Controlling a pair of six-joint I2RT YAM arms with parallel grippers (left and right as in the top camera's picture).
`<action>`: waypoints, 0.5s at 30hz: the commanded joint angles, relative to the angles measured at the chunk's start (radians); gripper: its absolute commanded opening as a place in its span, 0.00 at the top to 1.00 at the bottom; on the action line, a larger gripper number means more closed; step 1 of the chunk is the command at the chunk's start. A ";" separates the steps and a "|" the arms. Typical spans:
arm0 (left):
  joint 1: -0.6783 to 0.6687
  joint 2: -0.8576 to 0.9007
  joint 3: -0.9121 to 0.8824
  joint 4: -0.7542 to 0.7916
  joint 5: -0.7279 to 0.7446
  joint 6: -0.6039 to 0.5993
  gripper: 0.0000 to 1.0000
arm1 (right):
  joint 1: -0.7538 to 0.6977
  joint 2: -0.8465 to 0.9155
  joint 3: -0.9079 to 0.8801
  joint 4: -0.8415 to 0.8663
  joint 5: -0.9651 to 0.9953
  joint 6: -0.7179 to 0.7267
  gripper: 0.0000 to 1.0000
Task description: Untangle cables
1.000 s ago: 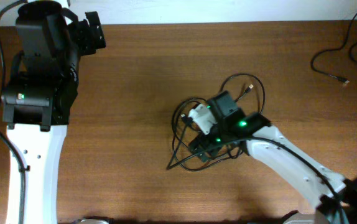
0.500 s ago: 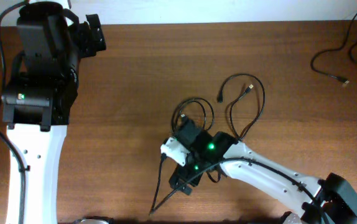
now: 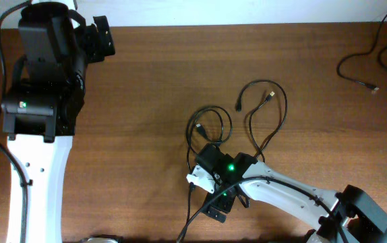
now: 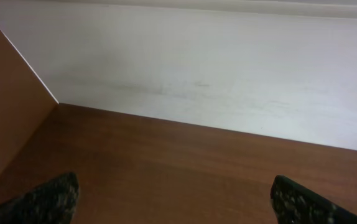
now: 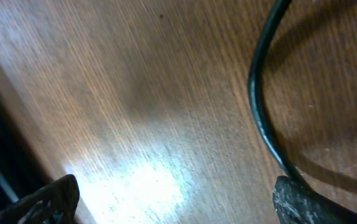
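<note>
While thin black cables lie in loose loops on the wood-grain tabletop beside the right gripper, its jaws stand wide. Only its wrist view shows one glossy cord curving close by; the left gripper has wide jaws too.

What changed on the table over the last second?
The right gripper moved from above the tangle toward the robot's side of the table, dragging its own cable with it and uncovering the far loops. Its jaws stand apart now. The left arm stayed parked.
</note>
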 commanded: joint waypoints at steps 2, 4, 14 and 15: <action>0.004 -0.013 0.001 -0.009 0.011 0.012 0.01 | -0.003 0.005 -0.005 0.024 0.032 -0.029 0.01; 0.004 -0.013 0.001 -0.013 0.031 0.012 0.01 | -0.003 0.005 -0.005 0.067 0.024 -0.060 0.01; 0.004 -0.013 0.001 -0.015 0.036 0.013 0.01 | -0.003 0.095 -0.005 0.128 0.013 -0.080 0.01; 0.004 -0.013 0.001 -0.015 0.036 0.013 0.01 | -0.003 0.136 -0.005 0.140 0.012 -0.080 0.01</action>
